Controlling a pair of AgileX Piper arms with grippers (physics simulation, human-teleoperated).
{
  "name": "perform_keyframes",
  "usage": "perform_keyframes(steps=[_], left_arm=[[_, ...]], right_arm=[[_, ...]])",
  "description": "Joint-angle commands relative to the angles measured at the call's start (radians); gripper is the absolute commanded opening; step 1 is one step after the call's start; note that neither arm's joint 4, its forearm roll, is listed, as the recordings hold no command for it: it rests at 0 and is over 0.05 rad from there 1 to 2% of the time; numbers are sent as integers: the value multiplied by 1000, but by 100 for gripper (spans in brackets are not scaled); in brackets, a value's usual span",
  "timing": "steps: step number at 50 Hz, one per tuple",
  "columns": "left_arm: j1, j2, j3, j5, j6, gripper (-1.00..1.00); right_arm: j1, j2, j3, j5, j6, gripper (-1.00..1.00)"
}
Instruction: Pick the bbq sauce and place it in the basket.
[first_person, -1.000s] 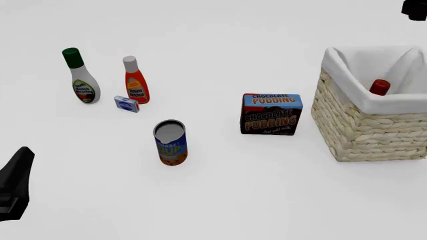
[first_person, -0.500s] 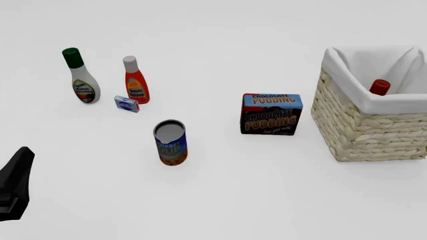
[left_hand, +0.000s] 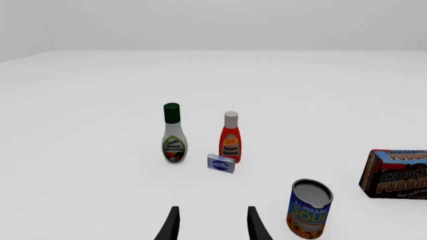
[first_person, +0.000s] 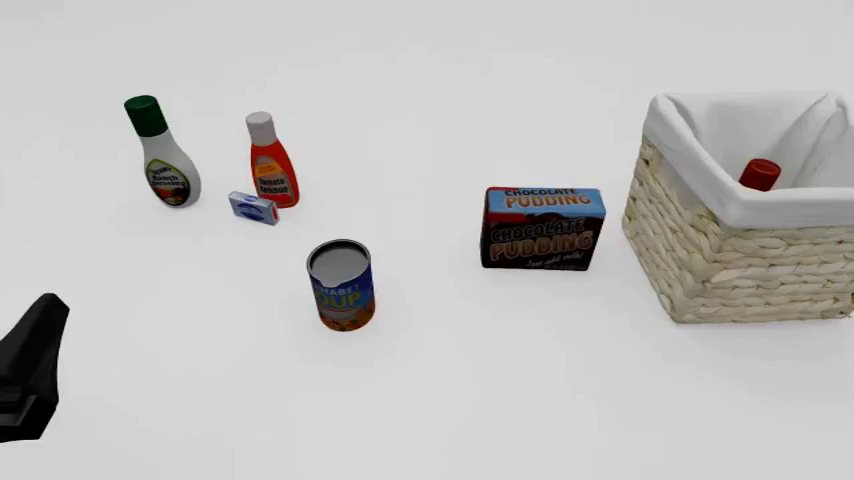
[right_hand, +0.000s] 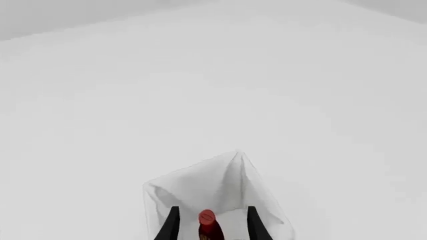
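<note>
1. Your bbq sauce (first_person: 759, 174) sits inside the basket (first_person: 727, 255) at the right edge of the front view; only its red cap shows there, above the white cloth lining (first_person: 707, 160) folded over the rim.
2. In the right wrist view, the same red cap and a little of the dark neck of the bottle appear between the two finger tips of your right gripper (right_hand: 210, 223). The jaws stand apart, one on each side of the cap. Whether they touch the bottle cannot be told from this view.
3. The right arm itself is outside the front view.
4. Your left gripper (left_hand: 211, 223) hovers low over the bare white counter (first_person: 441, 400), jaws open and holding nothing. Part of the dark left arm (first_person: 30, 372) shows at the lower left of the front view.
5. On the counter's left side stand a white bottle with a green cap (first_person: 162, 153) and, beside it, an orange-red bottle with a white cap (first_person: 270, 160). A small blue box (first_person: 252, 208) lies just in front of the orange-red bottle.
6. Nearer the middle stands a soup can (first_person: 342, 285), upright.
7. A chocolate pudding box (first_person: 541, 229) stands between the can and the basket, near the basket but apart from it.
</note>
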Motion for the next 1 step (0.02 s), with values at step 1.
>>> perform_keyframes(steps=[1], left_arm=[[0, 0, 0, 0, 0, 100]], right_arm=[[-45, -95, 61, -18, 50, 100]])
